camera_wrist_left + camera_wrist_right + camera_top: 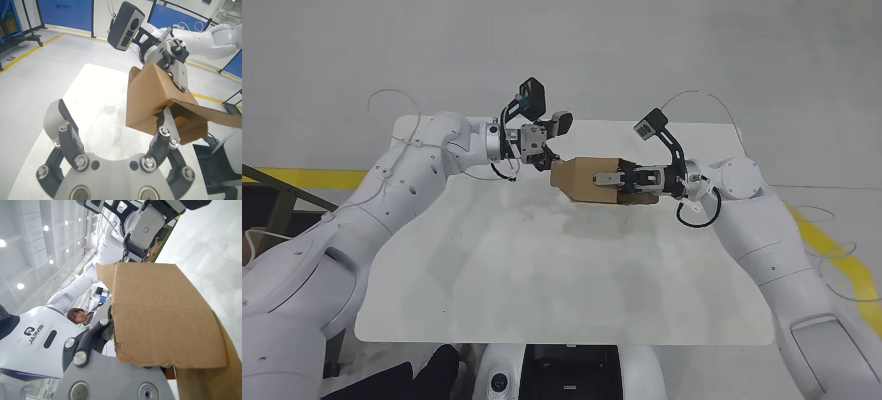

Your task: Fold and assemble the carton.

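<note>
Top view: the brown carton (577, 178), partly folded, is up off the desk (542, 290), over its far middle and close to the far edge. The right gripper (604, 181) lies along the carton's top, coming in from the desk's right side. The left gripper (555, 141) is at the carton's left end.

Left wrist view: the left gripper (113, 107) is spread wide with nothing between its fingers. One fingertip (166, 115) is tucked under a loose flap (204, 111) at the carton's (147, 98) open end, and the other is free above the desk (90, 85). At the carton's far end the right gripper (179, 83) has one finger flat on the outer wall.

Right wrist view: a carton (162, 317) wall runs between the right gripper's fingers. One finger (103, 313) is just beside the wall's edge and the other is hidden behind the cardboard. The grip looks closed on that wall. The left gripper (136, 251) is beyond the carton's far end.
</note>
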{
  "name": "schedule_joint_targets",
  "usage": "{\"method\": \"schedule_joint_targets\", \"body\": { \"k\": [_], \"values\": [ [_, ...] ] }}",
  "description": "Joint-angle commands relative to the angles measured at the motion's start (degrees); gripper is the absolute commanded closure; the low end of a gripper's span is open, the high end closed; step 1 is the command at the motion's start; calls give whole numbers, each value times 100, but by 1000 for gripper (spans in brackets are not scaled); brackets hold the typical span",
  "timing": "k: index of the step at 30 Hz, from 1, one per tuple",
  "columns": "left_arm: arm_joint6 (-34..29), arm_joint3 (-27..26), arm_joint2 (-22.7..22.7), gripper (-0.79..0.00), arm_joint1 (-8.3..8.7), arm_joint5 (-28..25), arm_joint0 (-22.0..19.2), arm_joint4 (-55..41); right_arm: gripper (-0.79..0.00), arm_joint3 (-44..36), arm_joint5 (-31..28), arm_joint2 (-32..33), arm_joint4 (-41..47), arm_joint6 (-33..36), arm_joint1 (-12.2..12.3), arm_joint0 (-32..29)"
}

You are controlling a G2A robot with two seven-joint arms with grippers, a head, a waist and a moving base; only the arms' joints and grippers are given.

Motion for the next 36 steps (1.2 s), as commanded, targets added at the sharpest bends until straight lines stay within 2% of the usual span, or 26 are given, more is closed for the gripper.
{"method": "schedule_joint_targets", "body": {
  "k": [1, 12, 20, 28, 36],
  "values": [
    [-10, 18, 12, -785, -11, 0, -6, 11, 0, -1, -1, -3, 2, -1, 2, 0],
    [111, 119, -12, -785, -42, 0, -9, 49, 0, 50, -37, 29, 101, -37, 18, -6],
    [511, 125, -175, -785, 145, 0, 182, 65, 0, 141, -88, 217, 245, -88, 66, -58],
    [615, -306, -216, -785, 360, 0, 322, 232, 0, 234, -138, 270, 294, -138, 65, -60],
    [478, -575, -108, -785, 386, 0, 272, 380, 0, 235, -242, 175, 108, -243, 15, -4]
  ]
}}
